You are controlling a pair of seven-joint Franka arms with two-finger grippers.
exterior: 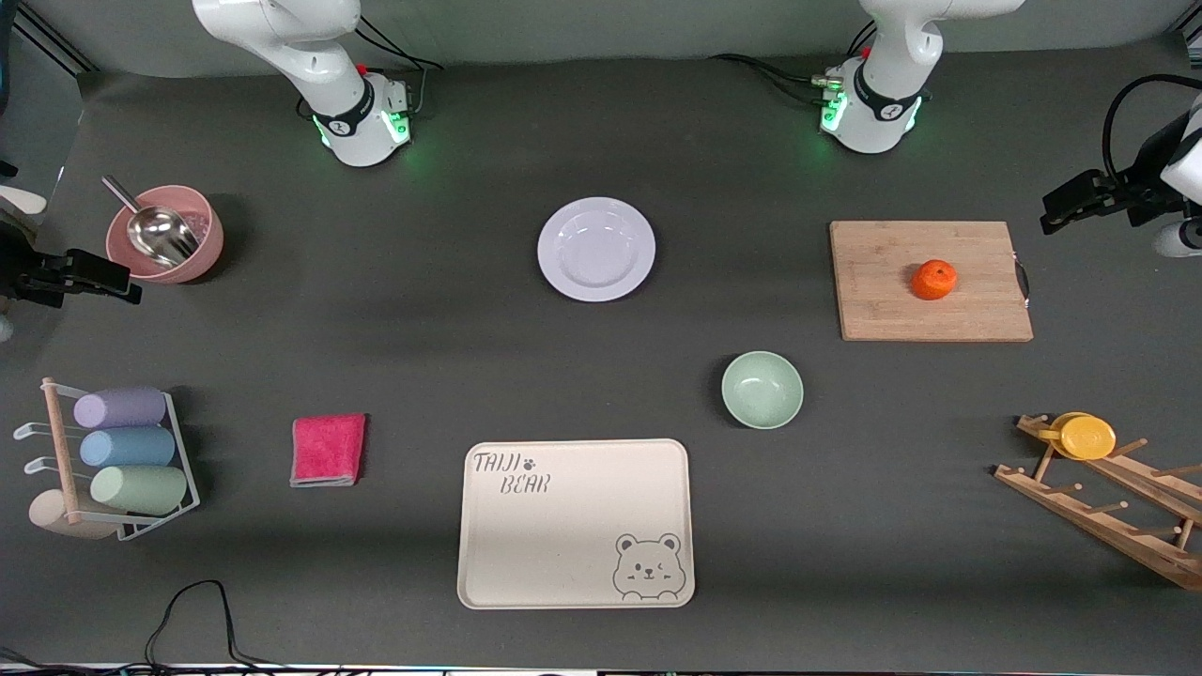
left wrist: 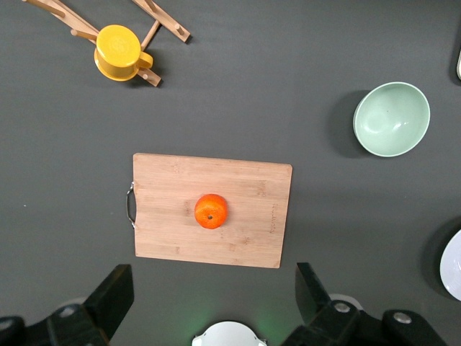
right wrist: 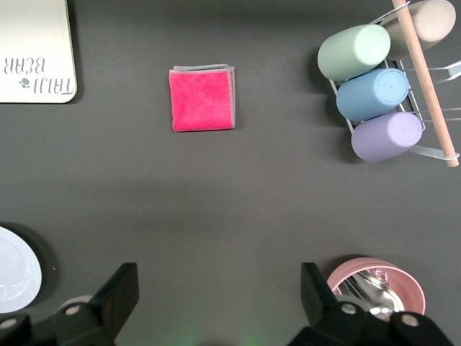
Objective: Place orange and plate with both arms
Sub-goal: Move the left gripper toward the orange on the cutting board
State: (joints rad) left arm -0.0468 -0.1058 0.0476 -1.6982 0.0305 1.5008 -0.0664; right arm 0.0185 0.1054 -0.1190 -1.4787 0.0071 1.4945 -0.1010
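The orange (exterior: 933, 280) sits in the middle of a wooden cutting board (exterior: 883, 310) toward the left arm's end of the table. It also shows in the left wrist view (left wrist: 211, 211). The white plate (exterior: 596, 249) lies flat and empty on the table between the two bases. Its edge shows in the left wrist view (left wrist: 454, 267) and the right wrist view (right wrist: 14, 270). My left gripper (exterior: 1071, 202) (left wrist: 214, 303) hangs high, open and empty, over the board's end of the table. My right gripper (exterior: 94, 277) (right wrist: 216, 303) hangs high, open and empty, near the pink bowl.
A mint-green bowl (exterior: 762, 389) and a cream bear tray (exterior: 575, 526) lie nearer the front camera than the plate. A pink cloth (exterior: 328, 449), a rack of cups (exterior: 122, 451) and a pink bowl with a scoop (exterior: 164, 235) are toward the right arm's end. A wooden rack with a yellow cup (exterior: 1085, 437) is at the left arm's end.
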